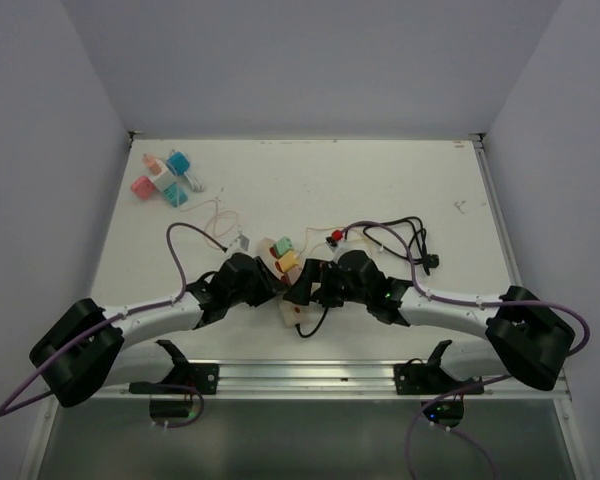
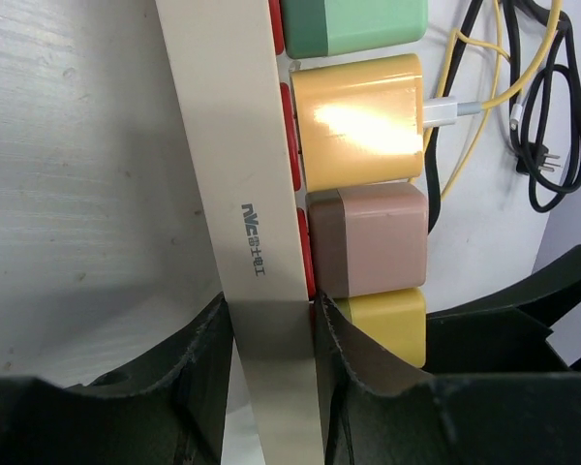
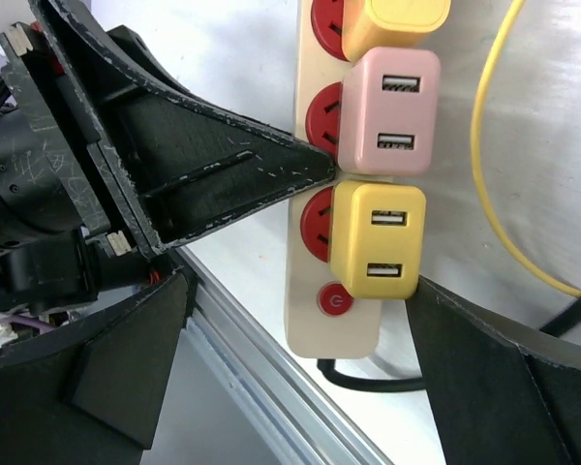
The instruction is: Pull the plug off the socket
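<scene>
**Setting:** robotics lab, enclosed test cell.

**Evidence:**
- White bench point(image 1: 380, 190) boxed in on three sides by plain pale walls point(image 1: 310, 60).
- Aluminium rail point(image 1: 310, 375) along the bench's near edge, carrying the left arm point(image 1: 150, 320) and right arm point(image 1: 450, 305).
- Purple cables point(image 1: 175, 250) looping off the arms.
- Power strip point(image 2: 232, 145) mid-bench, loaded with coloured chargers point(image 2: 363, 121).
- Spare chargers point(image 1: 162, 178) near the far left corner.
- Black cord point(image 1: 415, 240) bundled toward the right edge.

The white bench point(image 1: 380, 180) carries a far-left cluster of coloured blocks point(image 1: 162, 178), possibly adapters, and a coiled black cable point(image 1: 418, 240) at right.
</scene>
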